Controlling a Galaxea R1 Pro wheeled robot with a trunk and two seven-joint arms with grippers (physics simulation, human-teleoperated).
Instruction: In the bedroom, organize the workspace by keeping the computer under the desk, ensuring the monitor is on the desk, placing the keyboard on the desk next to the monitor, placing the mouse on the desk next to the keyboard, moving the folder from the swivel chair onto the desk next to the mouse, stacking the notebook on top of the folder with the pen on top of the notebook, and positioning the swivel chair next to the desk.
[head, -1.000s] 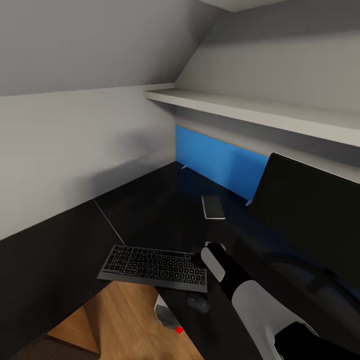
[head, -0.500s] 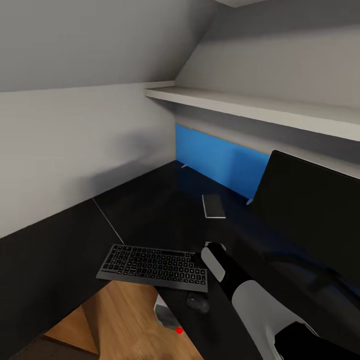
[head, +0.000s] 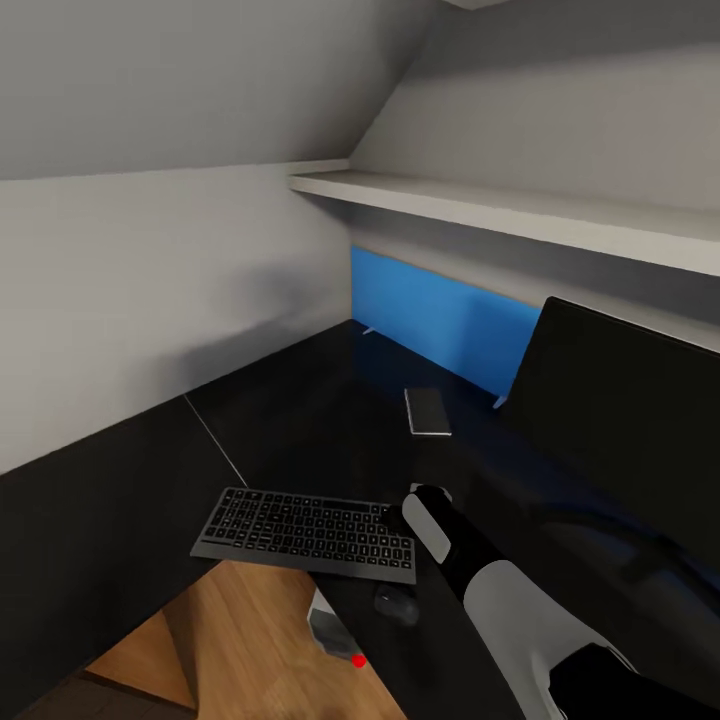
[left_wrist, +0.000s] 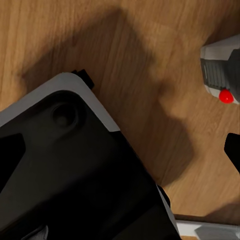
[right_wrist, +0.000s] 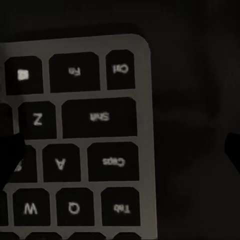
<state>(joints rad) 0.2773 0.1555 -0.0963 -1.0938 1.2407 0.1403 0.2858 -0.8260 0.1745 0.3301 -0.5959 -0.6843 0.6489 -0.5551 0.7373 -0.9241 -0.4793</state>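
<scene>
The silver-grey keyboard (head: 305, 533) lies on the black desk (head: 290, 430), overhanging its front edge. My right arm (head: 445, 545) reaches to the keyboard's right end. In the right wrist view my right gripper (right_wrist: 120, 155) is open just above the keyboard (right_wrist: 75, 145), one finger over the keys, the other over bare desk. The dark mouse (head: 397, 604) rests just in front of the keyboard. The notebook (head: 427, 411) lies near the blue back panel. The monitor (head: 620, 420) stands at the right. The computer (head: 335, 632) sits under the desk. My left gripper (left_wrist: 120, 155) hangs open over wood floor.
A long white shelf (head: 500, 212) runs above the desk under the sloped ceiling. A grey wall closes the left side. In the left wrist view my own black-and-white base (left_wrist: 70, 170) sits on the floor beside the computer (left_wrist: 220, 67).
The head view has tilted very slightly. The keyboard, the mouse, the notebook and my right arm keep their places.
</scene>
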